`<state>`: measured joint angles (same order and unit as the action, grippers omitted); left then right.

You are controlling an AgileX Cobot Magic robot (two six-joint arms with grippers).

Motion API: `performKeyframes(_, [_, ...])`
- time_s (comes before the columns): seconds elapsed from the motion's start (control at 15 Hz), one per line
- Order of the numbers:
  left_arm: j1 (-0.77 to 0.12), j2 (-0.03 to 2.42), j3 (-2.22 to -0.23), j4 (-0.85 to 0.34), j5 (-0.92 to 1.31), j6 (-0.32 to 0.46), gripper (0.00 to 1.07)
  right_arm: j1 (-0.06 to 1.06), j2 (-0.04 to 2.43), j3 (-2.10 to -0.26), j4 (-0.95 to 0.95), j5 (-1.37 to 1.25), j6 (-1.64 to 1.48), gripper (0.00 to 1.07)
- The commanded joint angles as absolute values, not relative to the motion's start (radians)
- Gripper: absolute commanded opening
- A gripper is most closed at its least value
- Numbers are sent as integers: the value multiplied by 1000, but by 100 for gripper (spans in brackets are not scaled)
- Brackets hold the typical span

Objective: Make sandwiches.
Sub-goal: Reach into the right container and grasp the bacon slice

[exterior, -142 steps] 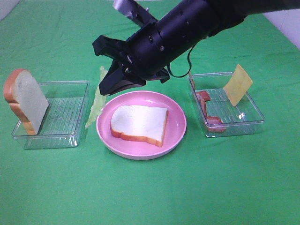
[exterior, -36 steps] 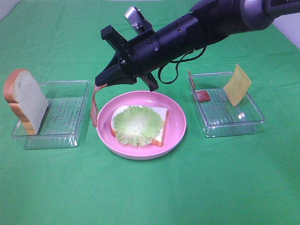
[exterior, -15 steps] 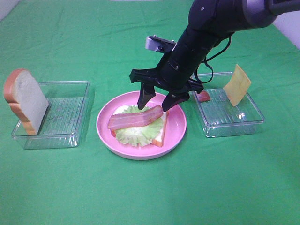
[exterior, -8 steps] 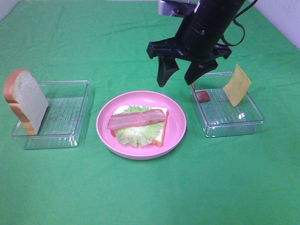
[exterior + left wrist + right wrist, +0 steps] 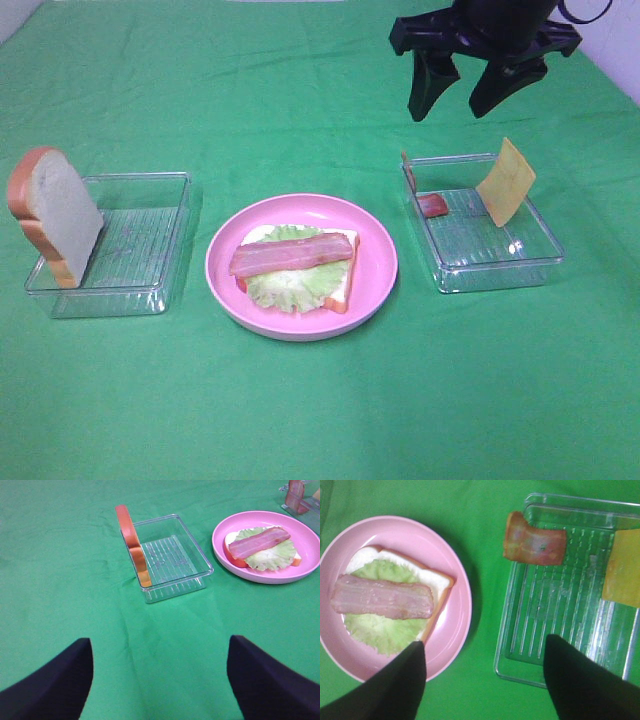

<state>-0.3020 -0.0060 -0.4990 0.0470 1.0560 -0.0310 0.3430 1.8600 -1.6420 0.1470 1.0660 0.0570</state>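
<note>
Since half a second ago: higher and farther back-right of the pink plate (image 5: 386, 272) for the right gripper (image 5: 449, 112), jaws wide apart, nothing held. Same wide, empty spread on the left gripper (image 5: 159, 642), well away from the plate. On the plate, unmoved: the sandwich (image 5: 312, 278), bacon strip (image 5: 292, 255) on lettuce (image 5: 280, 291) on bread (image 5: 343, 285), long axis across the plate toward either tray. Right of the plate, right tray (image 5: 500, 272) with leaning cheese slice (image 5: 505, 180) and bacon piece (image 5: 433, 205). Left of it, left tray (image 5: 120, 296) with upright bread slice (image 5: 58, 215).
</note>
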Motion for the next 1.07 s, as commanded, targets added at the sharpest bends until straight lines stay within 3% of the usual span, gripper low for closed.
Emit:
performKeyframes(0.07, [-305, -25, -498, 45, 1044, -30, 71, 335, 1877, -1676, 152, 1051, 64, 64])
performKeyframes(0.67, [-305, -25, -498, 45, 1044, -30, 71, 335, 2219, -1971, 170, 1122, 65, 64])
performKeyframes(1.07, [-305, -25, -498, 45, 1044, -30, 71, 335, 2301, -1987, 120, 1106, 91, 61])
